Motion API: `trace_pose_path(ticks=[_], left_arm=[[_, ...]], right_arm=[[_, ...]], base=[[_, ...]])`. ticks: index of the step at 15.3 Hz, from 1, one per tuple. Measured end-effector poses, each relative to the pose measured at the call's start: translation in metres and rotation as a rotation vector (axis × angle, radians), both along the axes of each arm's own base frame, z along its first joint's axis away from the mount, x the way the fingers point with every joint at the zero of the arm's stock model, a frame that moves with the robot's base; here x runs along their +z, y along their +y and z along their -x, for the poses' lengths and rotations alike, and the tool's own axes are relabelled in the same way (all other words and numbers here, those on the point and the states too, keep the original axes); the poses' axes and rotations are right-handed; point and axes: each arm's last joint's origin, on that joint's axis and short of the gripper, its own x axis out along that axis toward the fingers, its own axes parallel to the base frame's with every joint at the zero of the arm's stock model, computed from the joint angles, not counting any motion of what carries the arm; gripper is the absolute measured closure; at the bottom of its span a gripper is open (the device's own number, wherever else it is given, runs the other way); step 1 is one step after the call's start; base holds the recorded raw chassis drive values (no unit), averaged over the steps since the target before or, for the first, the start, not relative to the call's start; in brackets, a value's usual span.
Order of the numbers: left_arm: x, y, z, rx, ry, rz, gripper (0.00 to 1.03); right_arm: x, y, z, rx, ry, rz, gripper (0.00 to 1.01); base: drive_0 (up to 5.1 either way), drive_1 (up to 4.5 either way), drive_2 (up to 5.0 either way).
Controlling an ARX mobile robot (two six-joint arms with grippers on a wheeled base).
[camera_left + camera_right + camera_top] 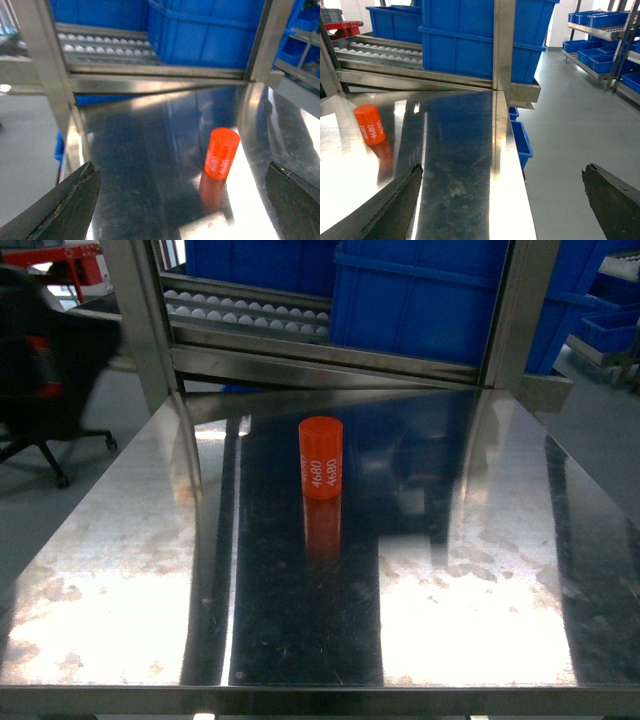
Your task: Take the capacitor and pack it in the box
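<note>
The capacitor (pixel 321 457) is an orange cylinder marked 4680 in white, standing upright on the steel table (pixel 150 570) a little behind its middle. The left wrist view shows the capacitor (pixel 221 153) ahead and to the right, well beyond my left gripper (pixel 182 200), whose dark fingers (pixel 65 210) are spread wide with nothing between them. In the right wrist view the capacitor (pixel 369 124) stands far to the left, and my right gripper (pixel 502 200) is open and empty over the table's right edge. Neither gripper shows in the head view. The box is out of view.
A steel rack frame (pixel 140 330) rises behind the table, carrying blue bins (pixel 420 300) and a roller track (pixel 245 312). A black office chair (pixel 40 370) stands at the left. More blue bins (pixel 600 45) sit on shelves right of the table, across grey floor (pixel 570 120).
</note>
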Motion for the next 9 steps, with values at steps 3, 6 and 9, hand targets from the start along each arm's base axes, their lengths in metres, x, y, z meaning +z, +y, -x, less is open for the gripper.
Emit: trace_pose_path(ticks=[3, 6, 9], left_arm=[[-0.031, -0.047, -0.074, -0.132, 0.112, -0.018, 0.05], [-0.066, -0.081, -0.127, -0.197, 0.171, -0.05, 0.05], [-0.092, -0.095, -0.153, -0.211, 0.213, -0.069, 0.05]], right_arm=[[0.0, 0.0, 0.0, 0.0, 0.0, 0.0, 0.03], [0.0, 0.0, 0.0, 0.0, 0.0, 0.0, 0.03], [0.0, 0.0, 0.0, 0.0, 0.0, 0.0, 0.03]], base=[[0.0, 0.0, 0.0], [0.0, 0.0, 0.0], [0.0, 0.0, 0.0]])
